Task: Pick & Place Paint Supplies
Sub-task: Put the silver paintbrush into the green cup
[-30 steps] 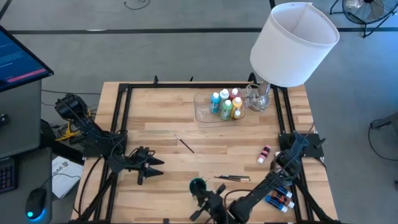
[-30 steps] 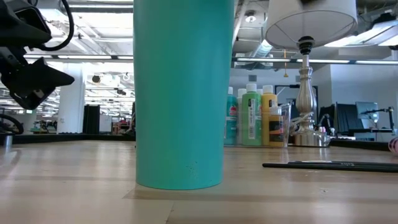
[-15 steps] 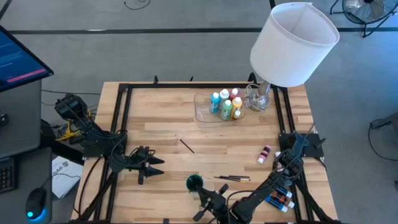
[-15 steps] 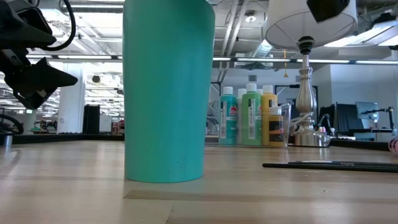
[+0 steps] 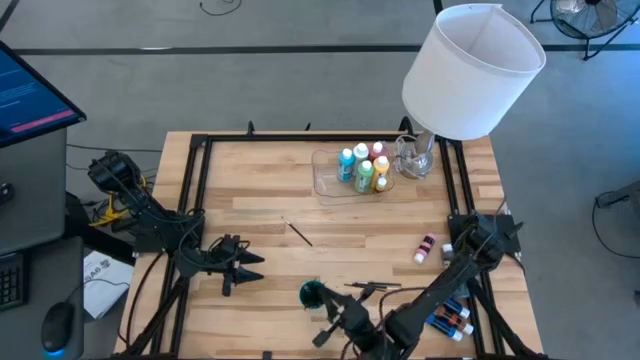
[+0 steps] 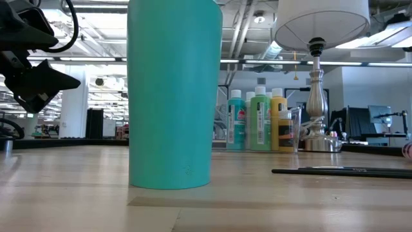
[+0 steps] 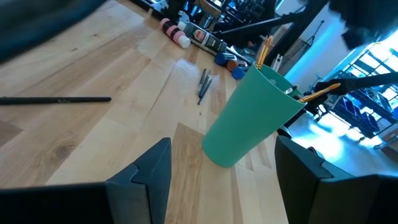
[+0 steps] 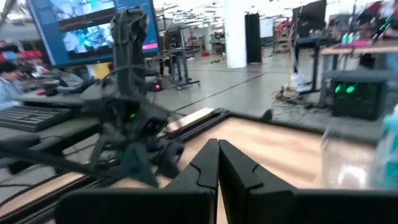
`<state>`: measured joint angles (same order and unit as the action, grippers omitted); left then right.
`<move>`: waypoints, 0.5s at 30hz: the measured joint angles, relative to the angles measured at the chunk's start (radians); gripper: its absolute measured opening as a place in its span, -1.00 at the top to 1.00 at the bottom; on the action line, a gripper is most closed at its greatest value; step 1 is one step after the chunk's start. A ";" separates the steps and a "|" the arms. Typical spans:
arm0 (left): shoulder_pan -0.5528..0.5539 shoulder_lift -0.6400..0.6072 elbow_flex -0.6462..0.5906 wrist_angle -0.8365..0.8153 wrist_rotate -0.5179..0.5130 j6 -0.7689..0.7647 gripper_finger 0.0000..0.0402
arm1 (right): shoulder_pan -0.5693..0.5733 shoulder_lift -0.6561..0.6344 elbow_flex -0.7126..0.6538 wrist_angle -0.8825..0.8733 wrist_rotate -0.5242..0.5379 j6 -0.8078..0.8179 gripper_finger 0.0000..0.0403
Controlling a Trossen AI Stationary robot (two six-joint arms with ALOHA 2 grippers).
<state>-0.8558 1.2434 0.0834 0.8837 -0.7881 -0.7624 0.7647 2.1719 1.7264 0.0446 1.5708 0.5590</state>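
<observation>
Brushes lie just beside the shut, empty right pincer.

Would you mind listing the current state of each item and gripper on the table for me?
Left gripper: open, empty, above the table.
Right gripper: shut, empty, near the front edge.
Teal cup: upright, holding brushes.
Paint bottles: upright in the clear tray.
Pink bottle: lying down.
Loose brush: lying flat.
Lamp: upright.
</observation>
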 joint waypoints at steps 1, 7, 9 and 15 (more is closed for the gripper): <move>0.000 0.000 0.000 0.000 -0.001 0.000 0.07 | -0.007 -0.017 0.000 0.001 0.000 -0.038 1.00; 0.009 0.000 0.000 0.000 -0.001 0.004 0.07 | -0.056 -0.106 0.000 0.087 -0.038 -0.253 1.00; 0.017 0.000 0.000 0.000 -0.002 0.006 0.07 | -0.078 -0.121 0.000 0.195 -0.134 -0.393 1.00; 0.027 0.000 0.000 0.000 -0.006 0.007 0.07 | -0.137 -0.133 0.000 0.814 -0.633 -0.893 1.00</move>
<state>-0.8291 1.2434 0.0834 0.8833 -0.7940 -0.7555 0.6278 2.0387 1.7264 0.8586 0.9381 -0.3341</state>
